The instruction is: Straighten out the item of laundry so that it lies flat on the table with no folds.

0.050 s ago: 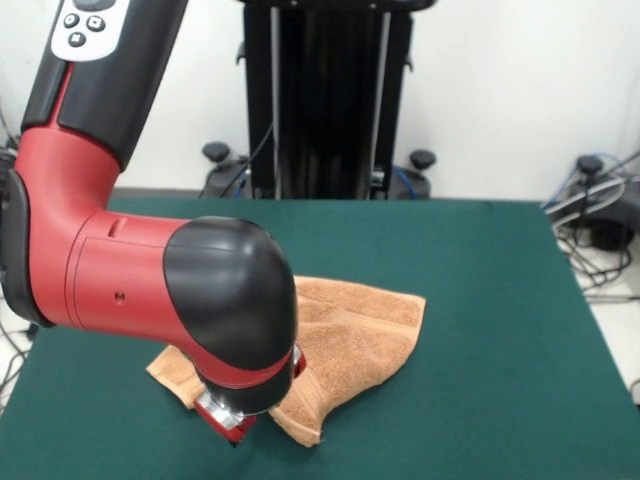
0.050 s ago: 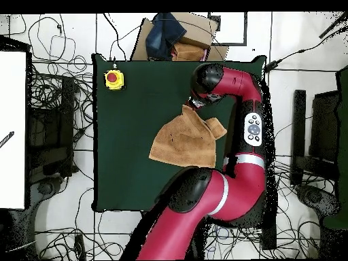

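A peach-orange towel [image 1: 355,335], the item of laundry, lies rumpled with folds on the dark green table [image 1: 480,290]. In the front view the arm's black elbow covers the towel's left part, and one corner pokes out to the left of it. The gripper [image 1: 228,425] is low at the towel's near left side, mostly hidden under the red wrist. From overhead the towel [image 2: 178,141] is a rough diamond right of the table's [image 2: 122,149] middle, with a folded flap towards the arm. There the gripper [image 2: 194,103] sits at the towel's upper corner, under the black wrist head.
A yellow box with a red button [image 2: 113,79] stands at the table's upper left corner in the overhead view. A cardboard box with dark blue cloth [image 2: 173,37] sits just beyond the table's top edge. Cables cover the floor all round.
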You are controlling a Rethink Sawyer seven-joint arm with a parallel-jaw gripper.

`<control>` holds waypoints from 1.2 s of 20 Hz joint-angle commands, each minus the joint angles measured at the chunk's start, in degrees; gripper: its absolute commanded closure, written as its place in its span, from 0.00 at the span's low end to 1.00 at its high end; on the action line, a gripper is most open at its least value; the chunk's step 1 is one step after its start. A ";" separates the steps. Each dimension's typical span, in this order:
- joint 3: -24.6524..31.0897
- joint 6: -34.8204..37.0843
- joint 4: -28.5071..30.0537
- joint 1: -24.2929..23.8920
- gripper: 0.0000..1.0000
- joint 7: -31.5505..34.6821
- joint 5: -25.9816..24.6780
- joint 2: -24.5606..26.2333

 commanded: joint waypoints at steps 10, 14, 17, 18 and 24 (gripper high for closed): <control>-3.73 -2.30 6.61 0.91 0.00 9.87 0.13 0.57; -4.20 -1.52 5.61 1.30 0.00 10.24 0.31 1.56; -4.49 -1.19 4.92 1.60 0.00 10.77 0.47 2.09; -4.46 -1.05 4.85 1.61 0.00 11.00 0.67 2.14; -4.32 0.21 5.72 1.66 0.00 12.51 2.24 1.76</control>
